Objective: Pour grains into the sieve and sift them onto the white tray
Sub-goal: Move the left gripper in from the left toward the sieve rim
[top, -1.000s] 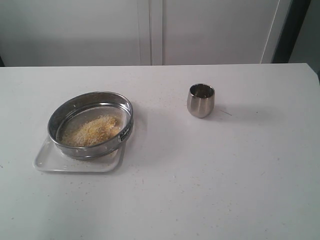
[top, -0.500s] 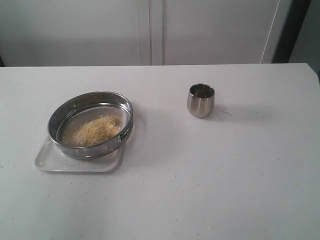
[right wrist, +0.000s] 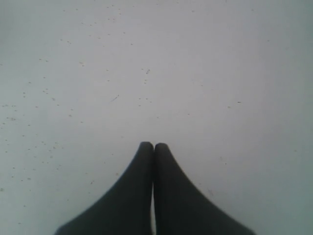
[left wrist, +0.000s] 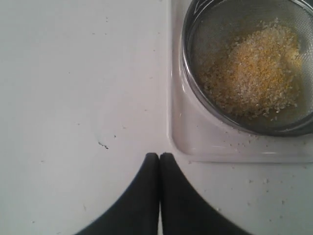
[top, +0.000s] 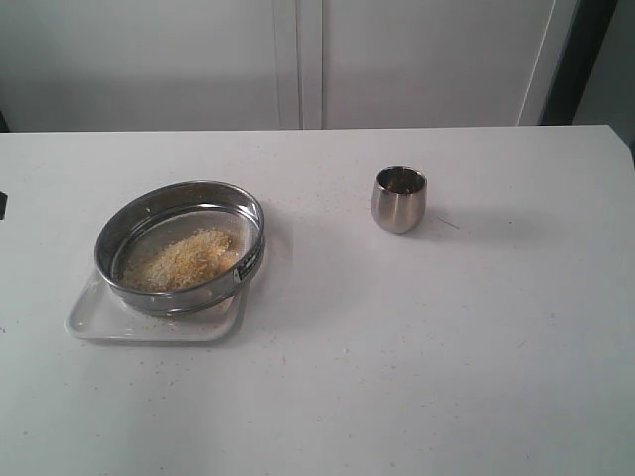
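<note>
A wide steel sieve sits on the white tray near the counter's left edge, with a heap of yellow and whitish grains on its mesh. A small steel cup stands well apart, nearer the far edge. The left tool, pressed together and empty, is still high above the counter, off to the left of the tray. The right tool, also pressed together, hangs over bare, speckled counter

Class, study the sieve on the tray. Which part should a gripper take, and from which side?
Probably the sieve's upright steel wall, from above on its left side: one finger inside, one outside. The wall is thin and vertical, and the grains leave a little bare mesh there.
</note>
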### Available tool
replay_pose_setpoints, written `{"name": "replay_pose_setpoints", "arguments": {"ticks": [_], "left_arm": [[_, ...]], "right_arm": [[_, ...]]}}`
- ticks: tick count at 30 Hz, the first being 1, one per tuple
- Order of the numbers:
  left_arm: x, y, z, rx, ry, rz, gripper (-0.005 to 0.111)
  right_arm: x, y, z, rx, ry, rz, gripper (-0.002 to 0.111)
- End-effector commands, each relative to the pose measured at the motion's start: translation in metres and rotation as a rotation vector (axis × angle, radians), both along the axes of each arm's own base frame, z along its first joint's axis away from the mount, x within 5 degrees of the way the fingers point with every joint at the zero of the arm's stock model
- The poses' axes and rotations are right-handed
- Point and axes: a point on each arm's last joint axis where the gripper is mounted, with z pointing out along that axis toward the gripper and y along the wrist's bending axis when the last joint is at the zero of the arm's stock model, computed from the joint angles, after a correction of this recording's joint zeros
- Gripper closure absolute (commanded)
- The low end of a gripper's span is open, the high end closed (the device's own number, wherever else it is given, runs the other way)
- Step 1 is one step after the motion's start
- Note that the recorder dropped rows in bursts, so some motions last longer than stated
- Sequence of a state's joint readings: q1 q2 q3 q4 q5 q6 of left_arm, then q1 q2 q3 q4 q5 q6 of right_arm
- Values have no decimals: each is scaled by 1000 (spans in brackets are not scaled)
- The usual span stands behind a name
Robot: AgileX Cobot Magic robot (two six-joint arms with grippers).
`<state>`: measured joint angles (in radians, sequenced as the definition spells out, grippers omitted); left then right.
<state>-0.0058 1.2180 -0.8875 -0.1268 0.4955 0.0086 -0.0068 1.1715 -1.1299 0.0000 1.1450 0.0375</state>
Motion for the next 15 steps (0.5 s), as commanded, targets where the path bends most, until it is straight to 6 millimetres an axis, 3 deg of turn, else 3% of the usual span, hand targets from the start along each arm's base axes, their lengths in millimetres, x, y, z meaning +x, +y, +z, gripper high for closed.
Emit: {"name": "replay_pose_setpoints", "arguments": {"ticks": [1, 15], "left_arm": [[21, -4, -2, -33, 47, 3, 107], [89, -8, -14, -59, 191, -18, 107]], "right_arm": [[-1, -2, 1, -8, -7, -7, 108], [-1, -2, 1, -8, -7, -7, 108]]}}
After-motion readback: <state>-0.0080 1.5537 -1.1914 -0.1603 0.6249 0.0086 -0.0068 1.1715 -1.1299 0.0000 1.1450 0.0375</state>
